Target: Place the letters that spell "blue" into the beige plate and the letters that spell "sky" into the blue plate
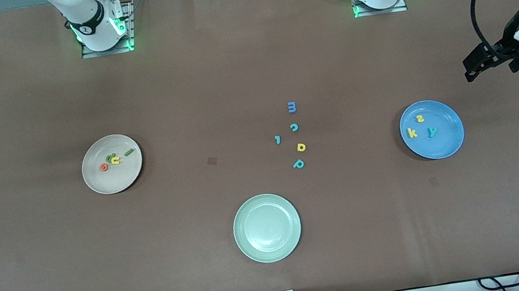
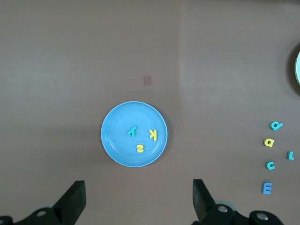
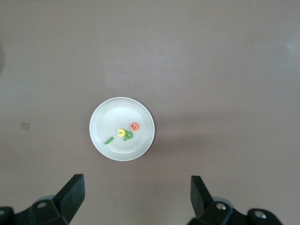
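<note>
The beige plate lies toward the right arm's end of the table. It holds the orange e, green b, yellow u and green l. The blue plate toward the left arm's end holds the yellow s, yellow k and teal y. My left gripper hangs open and holds nothing, above bare table beside the blue plate. My right gripper is open too, raised over bare table beside the beige plate.
A pale green plate sits nearest the front camera, mid-table. Loose letters lie between the plates: blue m, teal c, small teal hooked letter, yellow round-bellied letter, teal p.
</note>
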